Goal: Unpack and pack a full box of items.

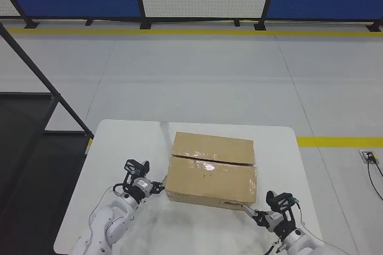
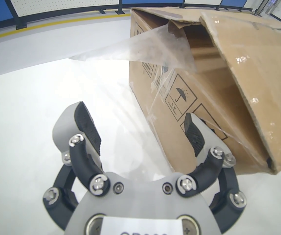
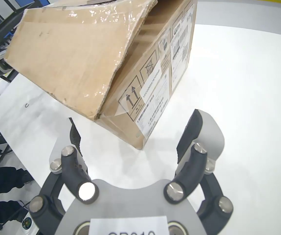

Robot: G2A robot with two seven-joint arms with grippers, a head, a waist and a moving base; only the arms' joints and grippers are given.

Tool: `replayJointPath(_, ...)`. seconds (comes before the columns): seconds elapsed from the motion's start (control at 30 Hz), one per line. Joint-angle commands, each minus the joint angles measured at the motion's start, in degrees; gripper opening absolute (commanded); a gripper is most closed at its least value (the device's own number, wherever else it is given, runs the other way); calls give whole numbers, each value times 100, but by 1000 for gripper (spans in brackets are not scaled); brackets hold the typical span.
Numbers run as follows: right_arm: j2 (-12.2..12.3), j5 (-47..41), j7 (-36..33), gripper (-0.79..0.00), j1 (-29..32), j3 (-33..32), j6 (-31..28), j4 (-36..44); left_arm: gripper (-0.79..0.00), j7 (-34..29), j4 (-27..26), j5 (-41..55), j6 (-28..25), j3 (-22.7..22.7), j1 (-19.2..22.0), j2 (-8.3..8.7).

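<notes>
Box [image 1: 210,169] sat mid-table [image 1: 115,146], its near flap [image 3: 76,50] ajar and tape [image 2: 155,52] hanging loose. Left gripper [image 2: 135,112] and right gripper [image 3: 134,121] stood wide and empty at opposite ends, probably staged to lift that flap

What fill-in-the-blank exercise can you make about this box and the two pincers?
1. The cardboard box stands on a white ____.
2. The left pincer and the right pincer are both ____ and hold nothing.
3. A loose strip of clear ____ hangs from the box's top edge.
Missing words: table, open, tape.
</notes>
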State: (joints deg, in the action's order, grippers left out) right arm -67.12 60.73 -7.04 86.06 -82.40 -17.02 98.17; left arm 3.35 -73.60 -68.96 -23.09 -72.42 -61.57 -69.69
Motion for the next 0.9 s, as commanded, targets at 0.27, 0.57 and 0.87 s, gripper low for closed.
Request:
replayJointPath(0.27,-18,-339,172,0,-145,-94,45,-290,0,15,32,-11,65,72,0,-20)
replayJointPath(0.57,46,-1068,639,0,154,-581,-1080,-165,0,163,254,-546,720,-231,265,30)
replayJointPath(0.87,59,-1234,1073,0,414,-756,-1425,73,0,952,1290,-2101,1289,414,1110,-63)
